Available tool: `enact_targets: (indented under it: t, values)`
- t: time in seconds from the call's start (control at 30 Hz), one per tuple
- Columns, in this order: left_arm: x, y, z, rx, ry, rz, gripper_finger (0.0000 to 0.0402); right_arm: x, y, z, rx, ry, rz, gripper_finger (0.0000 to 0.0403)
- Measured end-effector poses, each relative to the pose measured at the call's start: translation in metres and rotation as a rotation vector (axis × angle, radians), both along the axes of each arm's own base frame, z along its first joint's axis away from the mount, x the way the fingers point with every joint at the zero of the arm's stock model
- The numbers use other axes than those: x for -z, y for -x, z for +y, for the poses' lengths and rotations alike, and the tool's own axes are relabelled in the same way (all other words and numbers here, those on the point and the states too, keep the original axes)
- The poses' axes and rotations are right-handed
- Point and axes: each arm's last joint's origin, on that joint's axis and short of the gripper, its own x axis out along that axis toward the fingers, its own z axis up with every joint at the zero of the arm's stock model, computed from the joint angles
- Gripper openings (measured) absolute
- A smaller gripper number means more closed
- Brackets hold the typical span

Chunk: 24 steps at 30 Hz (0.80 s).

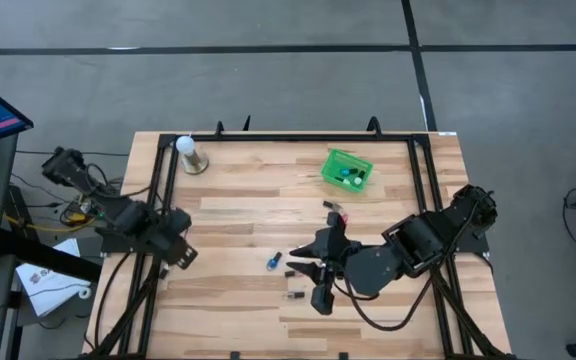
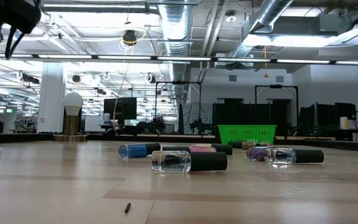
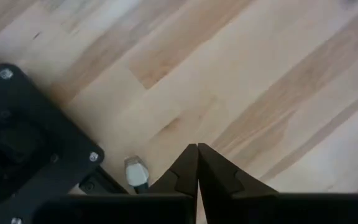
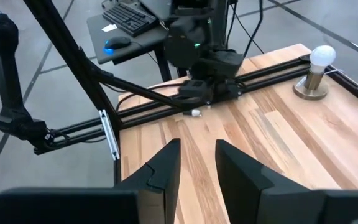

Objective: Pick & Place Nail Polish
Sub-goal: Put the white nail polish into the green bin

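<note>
Several bottles point(image 2: 188, 161) lay on their sides mid-table, loose and apart, and we saw more of them inside the green basket point(image 1: 348, 171) toward the far edge. Our right gripper point(image 1: 308, 268) hung over the scattered ones with fingers point(image 4: 166, 163) spread and nothing between them. Our left gripper point(image 3: 197, 163) was moving, pinched together, at the table's left side, near the lamp point(image 1: 191, 155).

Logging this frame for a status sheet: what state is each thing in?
Left end effector: shut, moving at table's left edge.
Right end effector: open, empty, above table.
Blue bottle: lying down.
Clear bottle: lying down.
Green basket: upright, bottles inside.
Bulb stand: upright.
</note>
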Motion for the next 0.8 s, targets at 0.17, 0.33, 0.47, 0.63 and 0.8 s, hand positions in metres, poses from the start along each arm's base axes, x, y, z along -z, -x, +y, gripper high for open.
enact_targets:
  t: [0.17,0.33,0.47,0.63,0.8]
  values:
    - [0.004,-0.001,-0.007,0.027,-0.024,0.016,0.001,0.001,-0.001,-0.003,0.004,0.014,0.013,0.0093]
    - [0.012,-0.005,-0.021,0.008,0.034,0.102,0.0041,0.001,-0.001,-0.003,0.007,0.01,0.016,0.0093]
    - [0.025,-0.007,-0.039,0.053,0.079,0.244,0.008,0.003,0.0,-0.003,0.007,0.018,0.031,0.0093]
    - [0.044,-0.007,-0.058,0.084,0.016,0.369,0.013,0.006,0.002,-0.004,0.016,0.017,0.058,0.0093]
    - [0.061,-0.013,-0.066,0.063,-0.036,0.462,0.0185,0.007,0.002,-0.004,0.017,0.023,0.069,0.0093]
